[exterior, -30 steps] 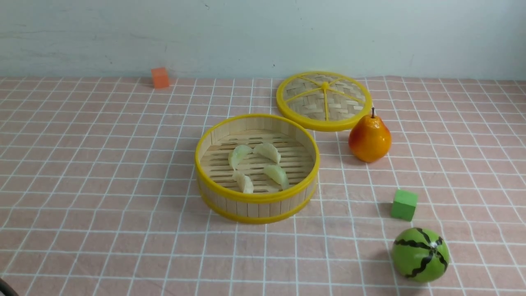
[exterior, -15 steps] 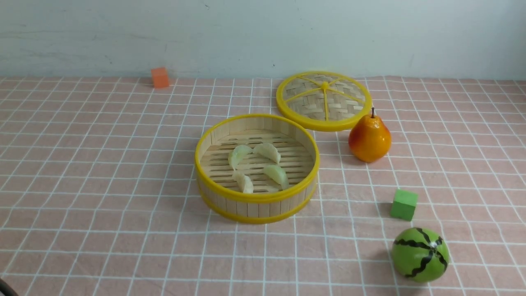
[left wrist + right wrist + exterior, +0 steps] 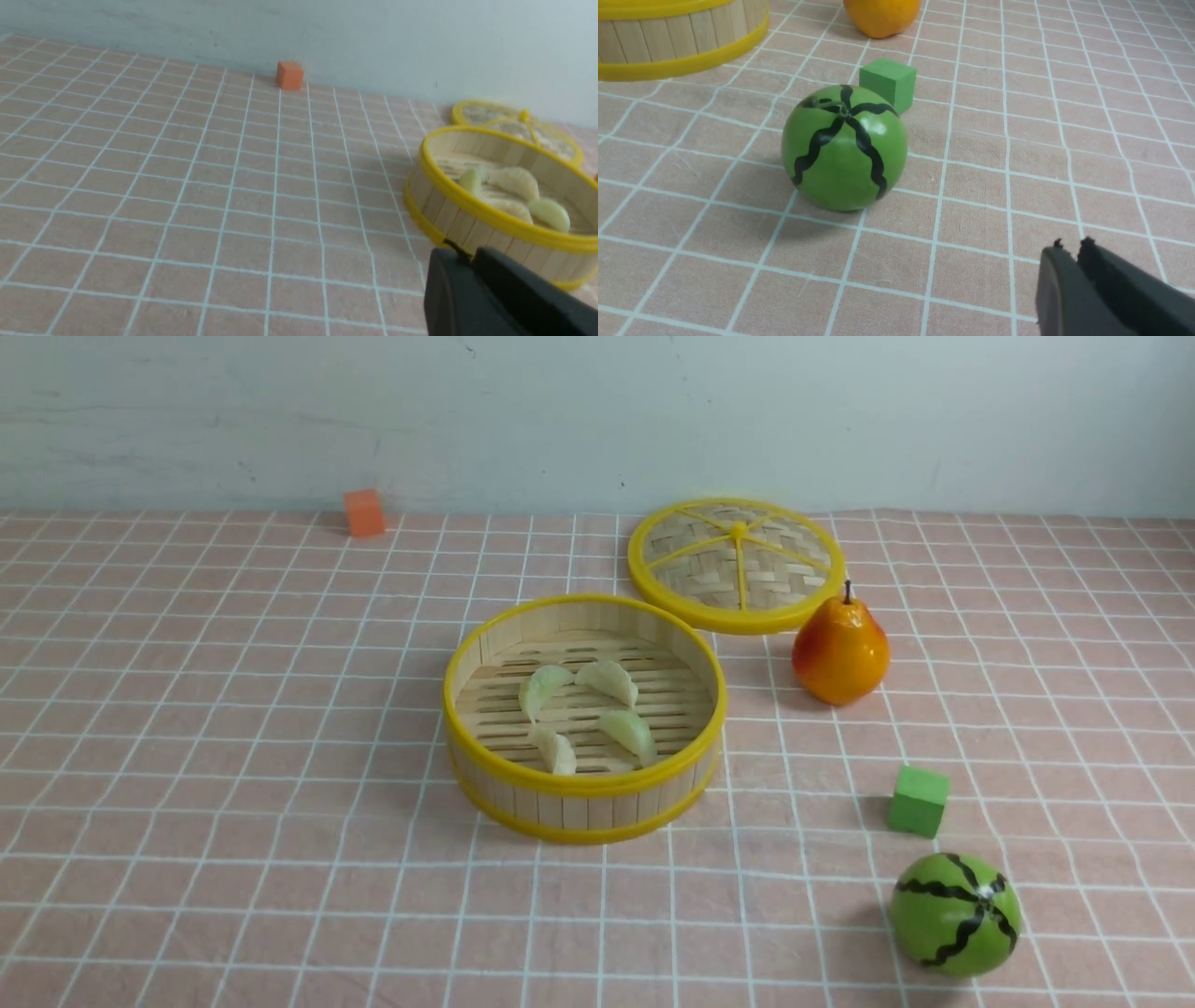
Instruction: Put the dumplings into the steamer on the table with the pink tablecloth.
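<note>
Front view: the bamboo steamer (image 3: 583,803) is sitting upright on the pink tablecloth (image 3: 233,709) that is covering the table (image 3: 140,896), its open mouth facing up. All four dumplings (image 3: 583,714) are lying inside it on the slatted floor. The far-left one (image 3: 541,690) is running its long axis from near-left to far-right, the far-right one (image 3: 608,680) is slanting the opposite way, and the near pair (image 3: 555,749) (image 3: 628,733) are both slanting toward the steamer's near right. The woven lid (image 3: 737,565) is lying flat behind and right of the steamer; the orange pear (image 3: 839,651) is standing upright to the steamer's right, stem up. A green cube (image 3: 918,801) and a toy watermelon (image 3: 954,914) are sitting nearer and right of the steamer; an orange cube (image 3: 363,512) is resting far behind its left. No writing is showing anywhere. Neither arm is appearing here.

Left wrist view: the left gripper (image 3: 467,261) is hanging well away from the steamer, its black jaws pressed together, gripping nothing. Four dumplings (image 3: 516,183) are showing over the rim.

Right wrist view: the right gripper (image 3: 1071,245) is hovering near the watermelon (image 3: 844,147), well apart from the steamer (image 3: 668,42), its tips nearly meeting, empty.
</note>
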`<state>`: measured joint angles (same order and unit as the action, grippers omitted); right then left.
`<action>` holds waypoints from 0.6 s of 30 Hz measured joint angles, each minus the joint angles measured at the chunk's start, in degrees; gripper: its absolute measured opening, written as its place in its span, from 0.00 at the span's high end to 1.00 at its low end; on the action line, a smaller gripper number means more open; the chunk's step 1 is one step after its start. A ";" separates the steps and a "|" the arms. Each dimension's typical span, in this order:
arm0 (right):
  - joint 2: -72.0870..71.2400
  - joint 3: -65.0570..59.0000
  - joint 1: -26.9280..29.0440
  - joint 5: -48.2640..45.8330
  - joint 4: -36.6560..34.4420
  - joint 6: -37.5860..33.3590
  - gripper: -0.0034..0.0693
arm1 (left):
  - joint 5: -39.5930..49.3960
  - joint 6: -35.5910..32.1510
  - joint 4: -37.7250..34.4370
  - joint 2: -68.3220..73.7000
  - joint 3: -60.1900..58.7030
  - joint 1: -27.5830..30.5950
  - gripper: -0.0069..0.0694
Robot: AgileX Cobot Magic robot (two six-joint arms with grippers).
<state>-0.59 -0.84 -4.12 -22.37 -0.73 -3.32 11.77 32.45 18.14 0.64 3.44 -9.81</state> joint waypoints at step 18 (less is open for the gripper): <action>0.00 0.00 0.00 0.00 0.00 0.00 0.84 | 10.02 -21.64 -16.35 -1.20 -5.15 7.24 0.93</action>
<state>-0.59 -0.84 -4.12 -22.37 -0.73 -3.32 21.80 10.80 1.79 -0.56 -1.71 -2.57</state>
